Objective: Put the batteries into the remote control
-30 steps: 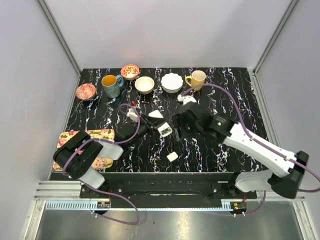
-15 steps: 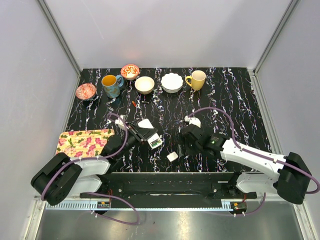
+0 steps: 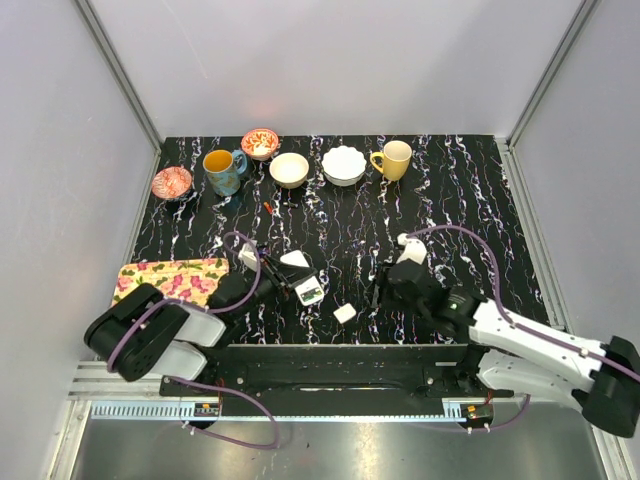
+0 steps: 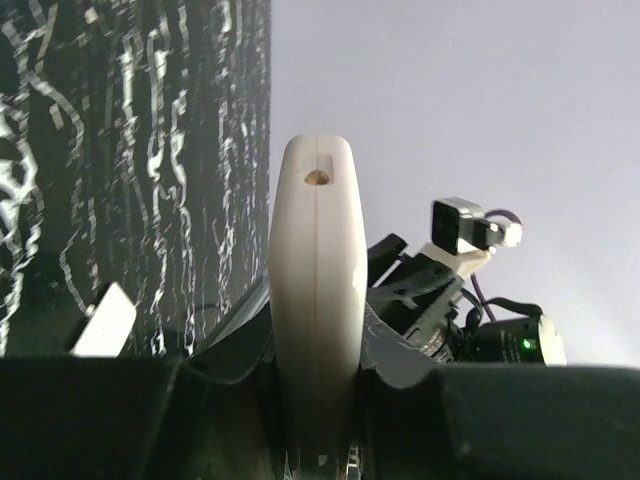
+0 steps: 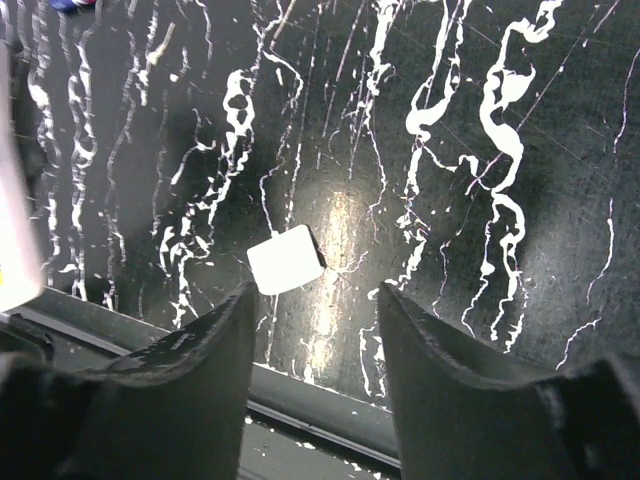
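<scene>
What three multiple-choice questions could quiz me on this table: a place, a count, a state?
1. Where is the small white panel? A) on the table near its front edge B) in the scalloped bowl C) on the floral mat
2. How many mugs stand in the back row? A) one B) two C) four
3. The right pincer is: A) shut on the panel B) shut on a mug C) open and empty
Answers: 1 A, it lies on bare tabletop between the arms; 2 B, a blue mug and a yellow mug; 3 C, its fingers stand apart, gripping nothing.
</scene>
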{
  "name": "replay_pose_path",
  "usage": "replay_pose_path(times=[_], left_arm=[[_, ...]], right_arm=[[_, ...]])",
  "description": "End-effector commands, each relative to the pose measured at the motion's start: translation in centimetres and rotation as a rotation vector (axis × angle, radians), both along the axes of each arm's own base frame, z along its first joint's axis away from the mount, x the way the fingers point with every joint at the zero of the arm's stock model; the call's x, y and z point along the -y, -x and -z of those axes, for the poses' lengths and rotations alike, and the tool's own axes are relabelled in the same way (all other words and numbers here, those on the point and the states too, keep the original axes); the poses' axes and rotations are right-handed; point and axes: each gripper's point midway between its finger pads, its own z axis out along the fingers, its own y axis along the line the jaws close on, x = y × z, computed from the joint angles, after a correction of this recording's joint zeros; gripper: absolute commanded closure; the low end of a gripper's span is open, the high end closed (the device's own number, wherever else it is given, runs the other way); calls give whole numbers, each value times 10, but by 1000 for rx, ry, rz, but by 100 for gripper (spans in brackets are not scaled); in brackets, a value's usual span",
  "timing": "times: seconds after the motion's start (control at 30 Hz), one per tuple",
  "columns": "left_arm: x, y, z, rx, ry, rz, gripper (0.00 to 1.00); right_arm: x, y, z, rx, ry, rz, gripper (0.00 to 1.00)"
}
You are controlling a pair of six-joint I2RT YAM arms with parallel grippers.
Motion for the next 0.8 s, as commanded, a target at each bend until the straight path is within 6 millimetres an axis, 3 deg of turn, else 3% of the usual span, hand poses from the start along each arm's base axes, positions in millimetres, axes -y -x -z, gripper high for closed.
replay_pose_path(times=[0.0,0.13,0.17,0.2,0.23,0.3,0.5,0.63,0.77], left_arm=[[-5,12,-69,190,241,49,100],[-6,21,-79,383,165,32,100],[-12,24,-93,445,176,0,96],[-14,24,-92,464,156,-13,90],[-16,25,-94,511,133,-27,90],[-17,25,-98,531,116,-37,100],[-32,22,-115,564,183,-127,100],[-32,19,-115,547,192,-117,100],[-32,19,-104,511,174,-75,100]], right_arm=[[-3,-7,-25,121,-91,-18,38],[-2,-5,-22,132,-63,-58,20],[-2,-5,-18,130,-43,-67,18],[-2,-6,-19,132,-37,-72,15],[-4,-4,-18,126,-31,-88,13],[-8,-3,-13,112,5,-129,13],[-22,5,10,-25,154,-266,14],[-24,7,8,-28,171,-297,13],[-31,15,15,-40,164,-357,10]])
